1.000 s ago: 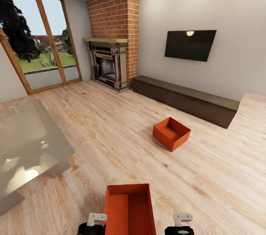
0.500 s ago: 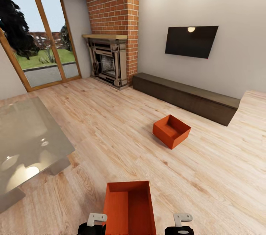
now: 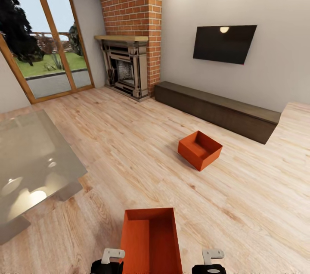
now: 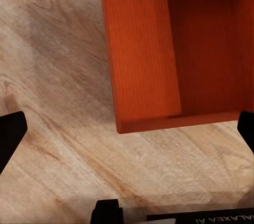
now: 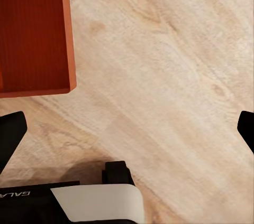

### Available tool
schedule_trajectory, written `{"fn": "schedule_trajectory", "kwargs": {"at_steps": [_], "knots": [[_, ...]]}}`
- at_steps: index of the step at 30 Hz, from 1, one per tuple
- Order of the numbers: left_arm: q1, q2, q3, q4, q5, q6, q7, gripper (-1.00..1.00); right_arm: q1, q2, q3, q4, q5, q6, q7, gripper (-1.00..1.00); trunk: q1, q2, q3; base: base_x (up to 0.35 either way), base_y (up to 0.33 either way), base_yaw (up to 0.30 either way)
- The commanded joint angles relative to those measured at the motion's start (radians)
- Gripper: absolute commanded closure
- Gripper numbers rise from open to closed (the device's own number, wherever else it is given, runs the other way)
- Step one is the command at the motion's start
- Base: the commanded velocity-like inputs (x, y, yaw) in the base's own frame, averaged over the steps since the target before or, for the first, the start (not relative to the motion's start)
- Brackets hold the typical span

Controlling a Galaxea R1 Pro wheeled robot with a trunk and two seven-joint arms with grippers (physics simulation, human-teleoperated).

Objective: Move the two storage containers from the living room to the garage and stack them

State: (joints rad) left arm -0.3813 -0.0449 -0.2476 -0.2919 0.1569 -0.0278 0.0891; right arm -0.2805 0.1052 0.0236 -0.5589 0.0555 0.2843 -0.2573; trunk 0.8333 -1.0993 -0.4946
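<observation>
**Inspector:** Storage containers: both sit in the living room, on the light wood-plank floor (image 3: 107, 136). Neither has reached the garage, so I judge the task barely begun.

**Clerk:** Take it from the left, please.

**Inspector:** At the far left, the glazed doors (image 3: 47, 41) onto a lawn; below them a glass-topped table (image 3: 30, 166). Then the brick fireplace (image 3: 129, 32). Low in the head view, the left gripper (image 3: 110, 258) stands just beside the near container (image 3: 150, 241), on its left flank. In the left wrist view the two dark fingertips (image 4: 10, 137) sit wide apart with bare floor between them, and the near container lies ahead, not between them. The jaws are spread and hold nothing.

**Clerk:** And onward?

**Inspector:** Past the near container, the right gripper (image 3: 211, 259) stands beside its other flank, apart from it. The right wrist view shows its fingertips (image 5: 10, 131) equally wide, floor between, a corner of the container off to one side. Also empty-handed. Further right and well ahead, the far container (image 3: 199, 150) rests at an angle, near the long dark cabinet (image 3: 215, 110), under the wall TV (image 3: 224, 43).

**Clerk:** Outstanding items?

**Inspector:** Everything: picking up, carrying both to the garage, setting one down, stacking the other. My judgement is that a grasp on the near container comes first.
</observation>
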Motion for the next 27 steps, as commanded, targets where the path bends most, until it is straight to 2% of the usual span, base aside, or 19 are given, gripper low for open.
{"fn": "schedule_trajectory", "kwargs": {"at_steps": [1, 27], "knots": [[-0.001, 0.0, -0.009, 0.0, 0.01, -0.003, 0.006, -1.0, 0.0, 0.0, 0.003, -0.001, 0.006, 0.009, -0.003, -1.0, 0.0, -0.001, -0.003, 0.0, 0.0, 0.0], [-0.001, 0.0, -0.012, 0.0, 0.01, -0.004, 0.0, -1.0, 0.0, 0.001, 0.003, 0.003, 0.006, 0.009, -0.002, -1.0, 0.0, -0.001, -0.044, 0.0, 0.0, 0.0]]}}
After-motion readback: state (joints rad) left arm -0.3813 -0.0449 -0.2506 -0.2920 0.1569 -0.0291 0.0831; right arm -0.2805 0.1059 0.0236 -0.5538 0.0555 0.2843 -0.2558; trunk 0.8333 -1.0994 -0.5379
